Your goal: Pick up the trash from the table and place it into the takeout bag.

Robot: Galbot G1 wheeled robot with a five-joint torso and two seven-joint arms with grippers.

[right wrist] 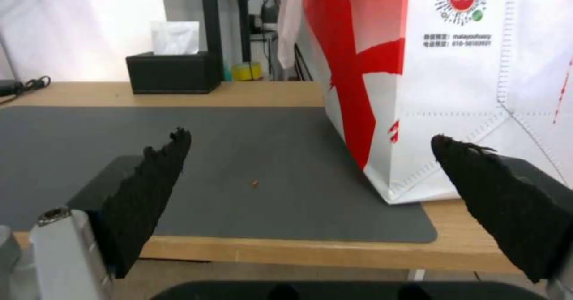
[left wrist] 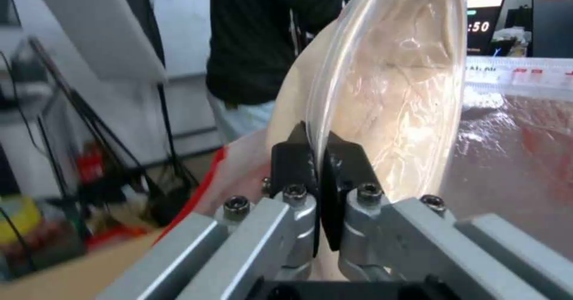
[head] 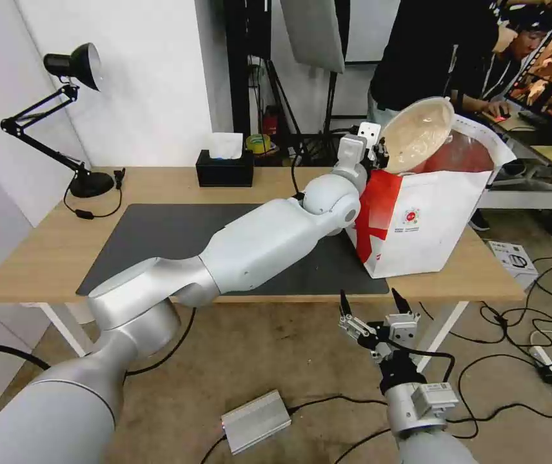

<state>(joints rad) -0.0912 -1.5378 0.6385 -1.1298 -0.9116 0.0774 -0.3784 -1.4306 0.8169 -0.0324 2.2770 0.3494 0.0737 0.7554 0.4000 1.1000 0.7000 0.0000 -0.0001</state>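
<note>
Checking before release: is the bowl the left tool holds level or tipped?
Tipped. The beige bowl stands nearly on edge, the left tool pinching its rim above the takeout bag opening.

We stretch our left arm far forward and up, its claw (head: pixel 377 153) raised with the jaws pinched together on a thin rim. Our right arm waits low, its claw (head: pixel 374 301) pointing forward, fingers spread wide.

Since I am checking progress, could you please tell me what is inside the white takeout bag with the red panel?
The white and red takeout bag shows silver foil lining at its mouth. The left gripper holds the beige pulp bowl tilted over the opening. The bag's walls hide its bottom and any contents.
</note>
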